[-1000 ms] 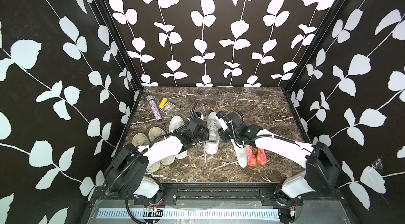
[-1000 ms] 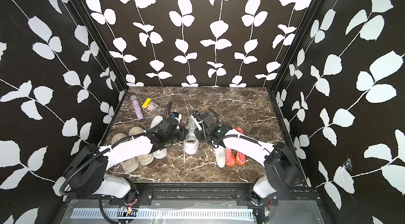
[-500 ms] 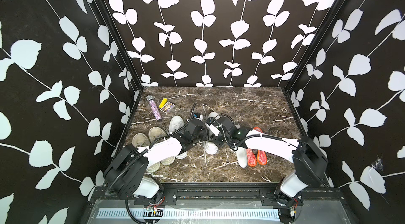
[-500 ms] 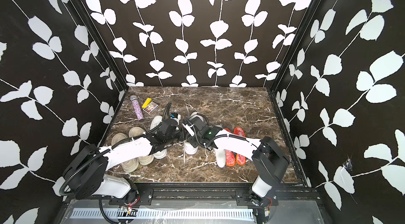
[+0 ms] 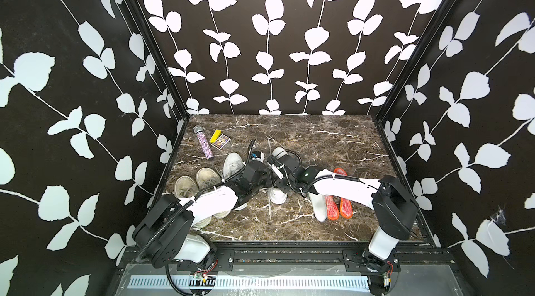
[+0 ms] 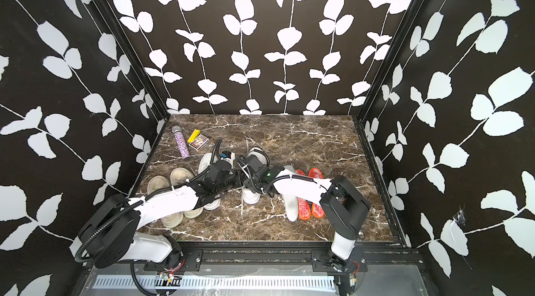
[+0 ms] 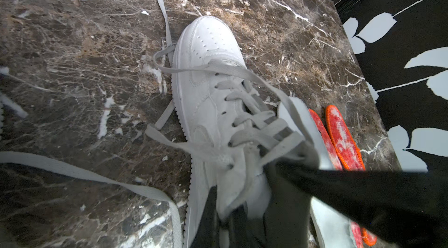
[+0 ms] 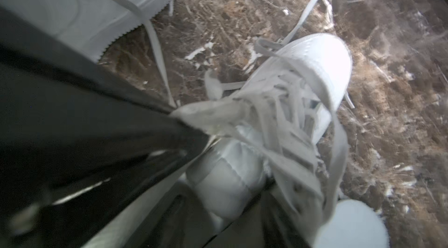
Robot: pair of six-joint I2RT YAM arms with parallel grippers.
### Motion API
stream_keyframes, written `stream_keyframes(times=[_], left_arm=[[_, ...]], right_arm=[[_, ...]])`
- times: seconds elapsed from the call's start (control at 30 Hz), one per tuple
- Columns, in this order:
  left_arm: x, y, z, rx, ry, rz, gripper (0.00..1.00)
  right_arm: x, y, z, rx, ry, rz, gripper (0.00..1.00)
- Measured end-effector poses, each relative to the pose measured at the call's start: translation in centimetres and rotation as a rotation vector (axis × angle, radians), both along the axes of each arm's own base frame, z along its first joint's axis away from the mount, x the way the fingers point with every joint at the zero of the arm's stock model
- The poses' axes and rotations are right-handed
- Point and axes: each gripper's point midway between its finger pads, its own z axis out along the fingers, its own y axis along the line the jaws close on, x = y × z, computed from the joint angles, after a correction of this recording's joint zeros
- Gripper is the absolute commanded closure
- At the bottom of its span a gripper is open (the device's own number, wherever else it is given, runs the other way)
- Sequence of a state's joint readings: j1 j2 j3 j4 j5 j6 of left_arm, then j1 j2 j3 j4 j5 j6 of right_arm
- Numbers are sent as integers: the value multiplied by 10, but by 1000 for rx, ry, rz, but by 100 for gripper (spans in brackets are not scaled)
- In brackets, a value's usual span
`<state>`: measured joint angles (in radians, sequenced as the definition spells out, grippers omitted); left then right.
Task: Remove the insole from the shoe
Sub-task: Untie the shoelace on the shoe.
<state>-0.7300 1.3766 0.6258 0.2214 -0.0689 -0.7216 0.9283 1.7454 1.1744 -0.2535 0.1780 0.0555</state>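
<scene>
1. White leather low-top sneaker (image 5: 277,197) sits mid marble tabletop (image 5: 333,141), toe to the back wall and heel toward my base. Its laces (image 7: 164,28) are undone and trail over the marble.
2. Insole not visible. I judge it's inside this sneaker, hidden under the tongue (image 8: 225,169) and the lace web.
3. My left gripper (image 7: 226,212) is clamped tight on the sneaker's upper edge, on my left side by the top eyelets. Probably anchoring the shoe.
4. My right gripper (image 8: 223,206) is over the shoe's mouth at the tongue. That view is blurred, so I can't tell its jaw gap or whether it holds anything.
5. Loose on the table just beside the sneaker, on my right: one white insole (image 5: 318,207) and two orange insoles (image 5: 332,207), lying side by side.
6. Handling guess:
   - The insole is likely thin foam, light and floppy, and folds easily.
   - It may cling to the footbed, so the light sneaker would lift with it unless pinned.
   - The leather is smooth, so the anchor pinch could slip.
7. Best hold, I judge: pinch the insole's heel edge at the back of the opening, then peel it up and out toward the heel.
8. Risk: snagging a lace or the tongue instead of the insole.
9. Second white sneaker (image 5: 233,161) and a beige pair (image 5: 207,177) are on my left, not involved.
</scene>
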Motion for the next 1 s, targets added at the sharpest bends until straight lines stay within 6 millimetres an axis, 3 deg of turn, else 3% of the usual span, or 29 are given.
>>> stream_keyframes(times=[0.1, 0.3, 0.53, 0.67, 0.77, 1.0], left_arm=[[-1, 4, 1, -7, -13, 11, 100], [-6, 12, 1, -13, -28, 30, 100], [-9, 13, 1, -18, -33, 24, 100], [-12, 7, 3, -10, -36, -14, 100], [-17, 2, 1, 2, -34, -38, 100], [-16, -15, 1, 24, -28, -97, 100]], right_arm=[[3, 2, -1, -7, -11, -2, 46], [10, 7, -5, -19, -26, -4, 60], [14, 3, -3, 2, -51, -26, 85], [7, -2, 1, 42, -21, -15, 95], [2, -4, 5, 65, 4, -7, 100], [-2, -13, 22, 117, 10, -28, 100]])
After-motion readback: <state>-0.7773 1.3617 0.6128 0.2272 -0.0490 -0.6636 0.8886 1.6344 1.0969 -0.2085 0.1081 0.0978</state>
